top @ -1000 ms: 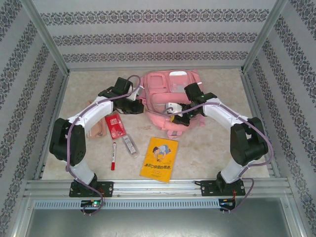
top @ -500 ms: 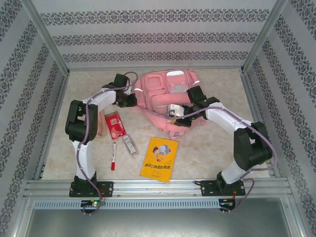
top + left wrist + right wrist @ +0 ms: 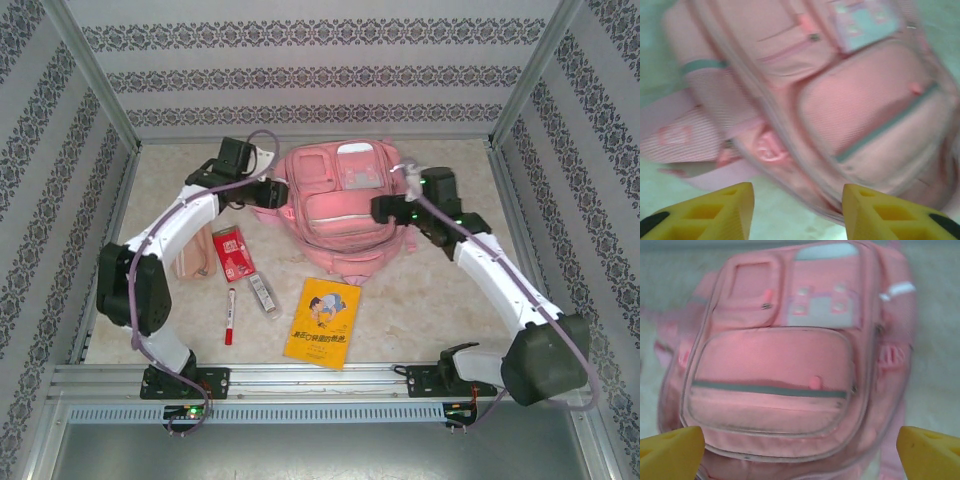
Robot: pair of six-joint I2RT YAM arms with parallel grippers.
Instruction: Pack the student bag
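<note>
The student bag is a large pink backpack lying front-up at the back middle of the table. My left gripper hovers at its left edge. In the left wrist view the left gripper is open with bare table between its yellow fingertips, and the blurred bag lies just beyond. My right gripper is above the bag's right side. In the right wrist view the right gripper is wide open over the bag's front pocket, gripping nothing.
Near the front lie a yellow book, a red packet, a red pen, a small grey-white case and a peach pouch. Patterned walls and metal posts close in the table.
Both grippers have opened and let go of the bag, which has settled flat. The left gripper drew to the bag's left edge; the right arm swung out, its gripper lifted off the bag.
</note>
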